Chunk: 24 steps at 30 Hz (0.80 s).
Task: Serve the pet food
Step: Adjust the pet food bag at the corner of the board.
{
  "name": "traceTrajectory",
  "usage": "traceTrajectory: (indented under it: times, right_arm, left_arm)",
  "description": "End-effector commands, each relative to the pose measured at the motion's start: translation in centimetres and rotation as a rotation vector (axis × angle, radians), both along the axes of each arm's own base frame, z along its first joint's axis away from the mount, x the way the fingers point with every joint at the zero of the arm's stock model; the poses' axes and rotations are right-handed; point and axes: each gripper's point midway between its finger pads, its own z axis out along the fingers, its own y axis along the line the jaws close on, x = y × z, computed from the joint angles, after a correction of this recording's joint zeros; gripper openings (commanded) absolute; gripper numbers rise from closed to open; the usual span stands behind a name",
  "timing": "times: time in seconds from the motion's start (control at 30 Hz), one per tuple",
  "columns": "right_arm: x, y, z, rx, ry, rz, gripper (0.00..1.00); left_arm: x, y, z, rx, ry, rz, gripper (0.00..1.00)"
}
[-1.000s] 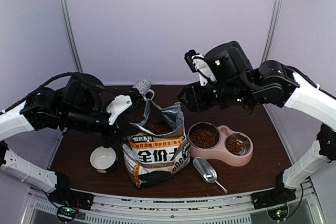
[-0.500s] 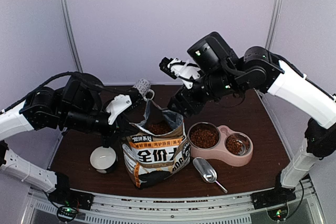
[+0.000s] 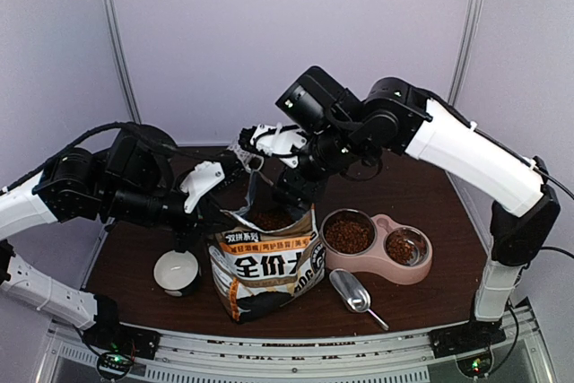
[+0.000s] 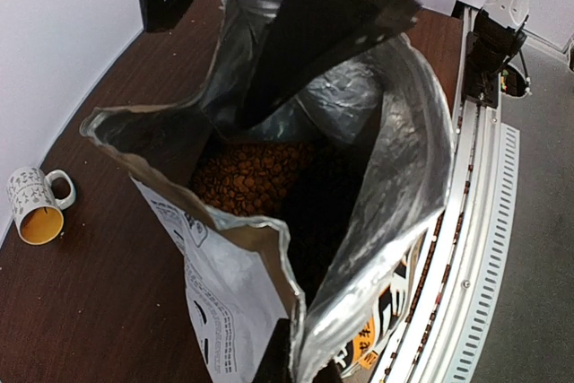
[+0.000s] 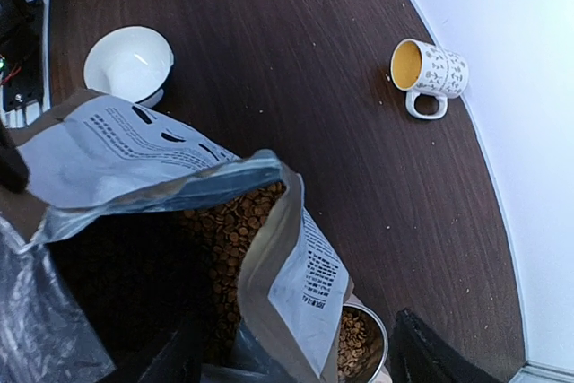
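While pet food (image 4: 251, 177) lies in the bag (image 3: 265, 266), cups (image 3: 417, 239) hold more.

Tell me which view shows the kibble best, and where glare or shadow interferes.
Left wrist is best: pet food lit inside the bag, though its foil lining glares; right wrist shows the interior mostly shadowed; top external shows it too small.

Loose reddish-brown pet food (image 4: 251, 177) deep inside open bag (image 3: 269, 266)
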Motion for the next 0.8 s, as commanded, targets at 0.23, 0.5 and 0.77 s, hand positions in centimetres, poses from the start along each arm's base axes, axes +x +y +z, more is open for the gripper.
traceTrajectory:
  times: [0.23, 0.5, 0.77]
  right_arm:
    - [4.4, -2.6, 0.1, -0.018, -0.073, -0.193, 0.07]
    - [0.9, -4.5, 0.3, 0.067, 0.154, -0.196, 0.00]
    - [-2.8, -5.4, 1.2, 0.147, 0.273, -0.104, 0.00]
  left_arm:
    - [0.5, 2.4, 4.8, -0.137, -0.098, 0.073, 0.00]
    - [0.2, 7.0, 6.6, -0.238, -0.147, 0.156, 0.00]
    - [1.2, 8.0, 5.6, -0.183, -0.168, 0.192, 0.00]
